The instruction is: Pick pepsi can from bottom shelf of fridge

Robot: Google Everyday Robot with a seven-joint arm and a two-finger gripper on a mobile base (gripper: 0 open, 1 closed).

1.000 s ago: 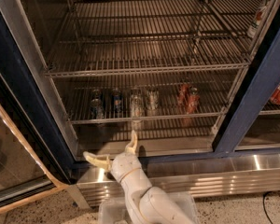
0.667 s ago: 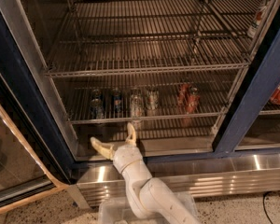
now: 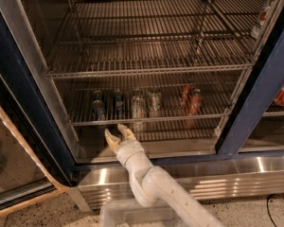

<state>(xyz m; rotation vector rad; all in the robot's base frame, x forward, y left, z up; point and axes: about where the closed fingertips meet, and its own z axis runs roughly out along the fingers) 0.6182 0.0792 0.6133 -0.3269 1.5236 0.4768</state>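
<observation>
Gripper (image 3: 118, 135) released, fingers spread, empty, just below the front rail of the bottom shelf (image 3: 180, 118). Pepsi can (image 3: 117, 106) stands upright near the rail, above the gripper, between a dark can (image 3: 98, 110) and pale cans (image 3: 138, 107). Bare rack either side of the red cans (image 3: 190, 99).

Silvery cans (image 3: 139, 107) just above the pincer (image 3: 114, 131) — red cans (image 3: 190, 98) further right — clear bin (image 3: 114, 211) below.
</observation>
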